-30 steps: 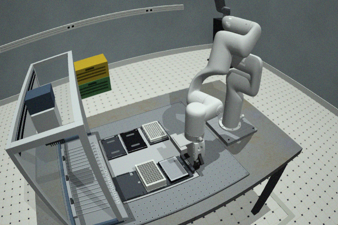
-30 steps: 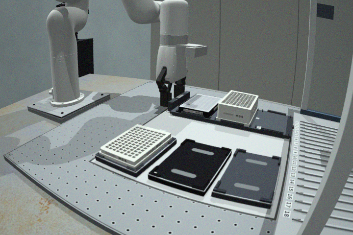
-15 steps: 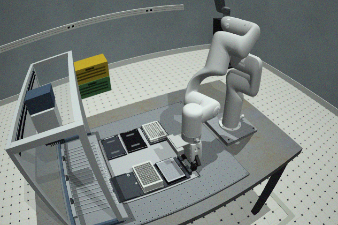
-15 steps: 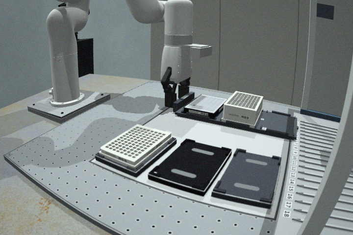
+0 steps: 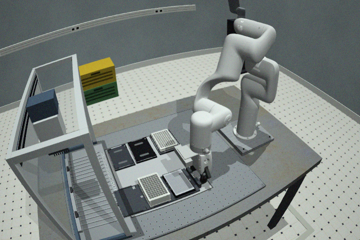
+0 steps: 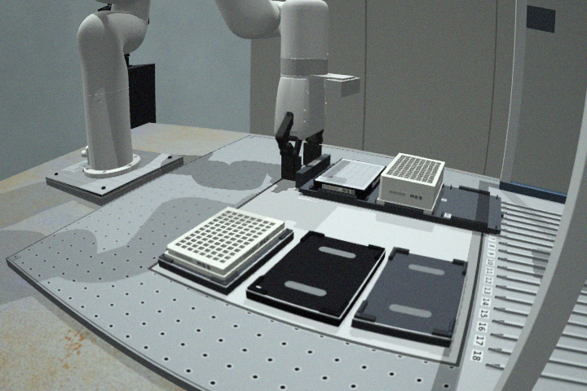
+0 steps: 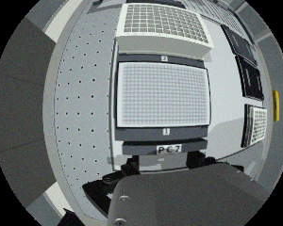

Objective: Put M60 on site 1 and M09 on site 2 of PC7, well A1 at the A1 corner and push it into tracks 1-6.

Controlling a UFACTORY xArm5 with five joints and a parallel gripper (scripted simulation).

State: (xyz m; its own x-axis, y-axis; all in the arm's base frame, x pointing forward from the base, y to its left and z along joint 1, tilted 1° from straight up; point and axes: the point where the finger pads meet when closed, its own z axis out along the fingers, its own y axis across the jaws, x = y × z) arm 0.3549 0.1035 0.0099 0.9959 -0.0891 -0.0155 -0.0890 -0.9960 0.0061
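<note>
Seen from the front edge of the deck, working away from it, with carrier PC7 (image 6: 465, 207) as the landmark.

Nearest, well in front of PC7: three nests in a row. On the left one, 96-well plate M06 (image 6: 225, 239), in place as required. Middle nest (image 6: 317, 276) and right nest (image 6: 412, 290) bare and dark, both plates gone from them.

Farther back, PC7 itself, lying on the apron (image 6: 377, 226) with its far end just short of the rails (image 6: 534, 257); not yet in the tracks, as far as can be judged. On the carrier's handle-side site, flat 384-well plate M60 (image 6: 350, 175). Next to it toward the rails, tall deep-well block M09 (image 6: 412, 179). Third site, nearest the rails, bare. Both items apparently level; A1 corners too small to check.

At PC7's handle end, away from the rails: gripper (image 6: 300, 154), pointing straight down, fingers apart, both behind the handle (image 6: 312, 168) and pushing against it, gripping nothing.

Loading appears done. Left: the rest of the push, sliding PC7 into tracks 1-6, until the lamp lights. No lamp visible.
</note>
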